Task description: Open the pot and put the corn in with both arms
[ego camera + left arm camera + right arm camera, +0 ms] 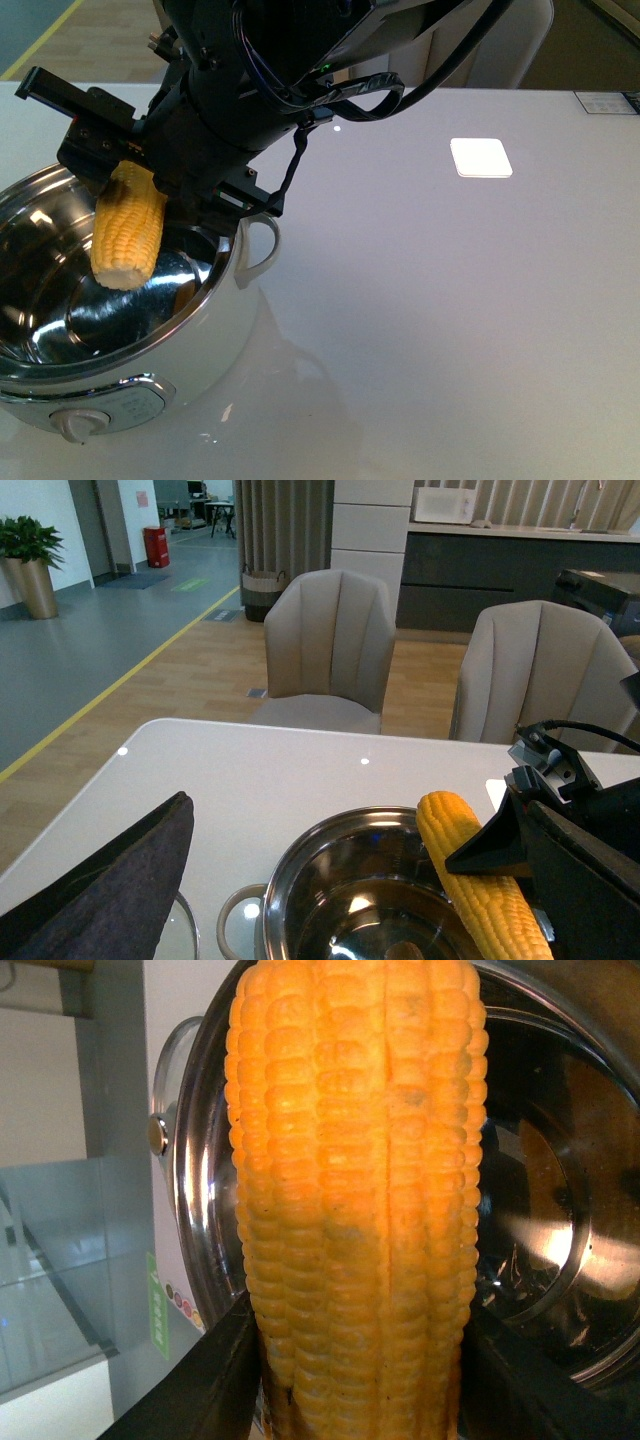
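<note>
**Clearances.** The pot (205,365) stands at the near left of the white table (420,310), and the front view cuts off its left side. The loop handle (262,245) points toward the open tabletop on the right. That area carries only a white square patch (481,157) and a small label (606,102) at the far edge. The right arm (250,70) reaches across the far rim of the pot and covers that part of the rim.

**Container.** The pot is open. Its interior shows bare polished steel with reflections. The control knob (82,423) faces the robot.

**Corn.** The right gripper (135,172) pinches the corn (128,228) at its upper end, one finger on each side. The cob hangs steeply tilted over the opening, with its lower end pointing into the bowl. Contact with the steel wall cannot be determined.

**View differences.** The right wrist view confirms the grip, with a black finger (215,1380) pressed against each flank of the cob and the steel bowl behind it. The left wrist view alone shows two beige chairs (330,645) beyond the far table edge. It also shows the left gripper (120,880), which appears as two dark fingers close to the lens, one at each lower side, the left one just beside a curved clear edge (187,932). That gripper is spread.
</note>
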